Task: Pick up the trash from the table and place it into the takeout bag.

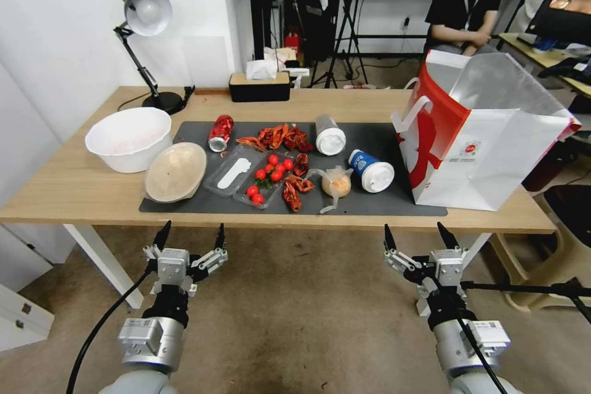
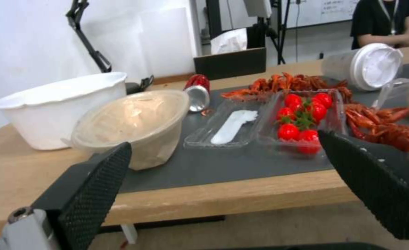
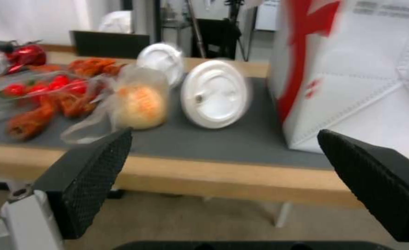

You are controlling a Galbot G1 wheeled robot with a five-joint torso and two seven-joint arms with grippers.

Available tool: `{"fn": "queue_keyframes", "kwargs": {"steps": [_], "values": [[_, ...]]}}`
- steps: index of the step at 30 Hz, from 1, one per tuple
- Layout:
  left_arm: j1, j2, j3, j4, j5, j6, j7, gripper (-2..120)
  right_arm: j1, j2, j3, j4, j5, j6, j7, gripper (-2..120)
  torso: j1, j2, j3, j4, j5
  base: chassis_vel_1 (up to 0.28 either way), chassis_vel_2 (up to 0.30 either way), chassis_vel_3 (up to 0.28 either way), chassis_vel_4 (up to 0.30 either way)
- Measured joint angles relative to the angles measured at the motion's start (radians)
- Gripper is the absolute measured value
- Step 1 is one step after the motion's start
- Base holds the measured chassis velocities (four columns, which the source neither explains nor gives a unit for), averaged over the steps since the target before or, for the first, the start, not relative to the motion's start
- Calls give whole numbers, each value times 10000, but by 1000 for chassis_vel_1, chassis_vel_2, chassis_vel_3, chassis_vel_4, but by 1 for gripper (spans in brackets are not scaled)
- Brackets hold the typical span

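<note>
Wooden table (image 1: 74, 188) with trash on grey mat (image 1: 369, 200), takeout bag (image 1: 492, 154) upright at right, left gripper (image 1: 189, 237) and right gripper (image 1: 420, 235) below table edge (jaws apart, empty)

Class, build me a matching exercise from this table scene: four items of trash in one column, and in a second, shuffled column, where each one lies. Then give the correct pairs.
Column 1
1. crushed red can
2. beige bowl
3. blue-white cup
4. knotted clear bag

Column 2
A. nearest the takeout bag
B. tilted against the white tub
C. at the mat's far edge, left of the crayfish shells
D. between the cherry tomatoes and the lidded cup

Pairs: 1-C, 2-B, 3-A, 4-D
</note>
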Motion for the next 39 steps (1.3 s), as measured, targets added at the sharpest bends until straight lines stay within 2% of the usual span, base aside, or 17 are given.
{"fn": "queue_keyframes", "kwargs": {"steps": [1,2,3,4,6,8,33,39], "values": [[39,-119,266,40,92,181,-178,100,-216,259,-411,-307,-365,135,-145,100,-1,1,-2,8,-14,0,0,0,0],[39,-119,266,40,92,181,-178,100,-216,259,-411,-307,-365,135,-145,100,-1,1,-2,8,-14,0,0,0,0],[177,-462,1042,183,362,735,-643,100,-514,634,-911,-752,-773,190,-382,100,0,-1,2,-2,6,0,0,0,0],[243,-662,1486,260,505,1028,-895,100,-528,693,-981,-791,-833,248,-425,100,-2,1,-1,4,-15,0,0,0,0],[345,-964,2144,395,702,1395,-1274,100,-551,736,-1014,-834,-881,262,-464,100,-4,2,0,7,-3,0,0,0,0],[341,-1010,2229,411,711,1384,-1343,100,-548,746,-1014,-834,-889,264,-466,100,-4,2,-1,1,2,0,0,0,0],[403,-1023,2170,164,650,1091,-1278,100,-493,713,-976,-397,-851,270,-447,100,0,-1,0,3,-2,0,0,0,0],[366,-1018,2016,86,554,918,-1171,100,-412,501,-904,-92,-479,128,-454,100,0,-1,0,3,-1,0,0,0,0]]}}
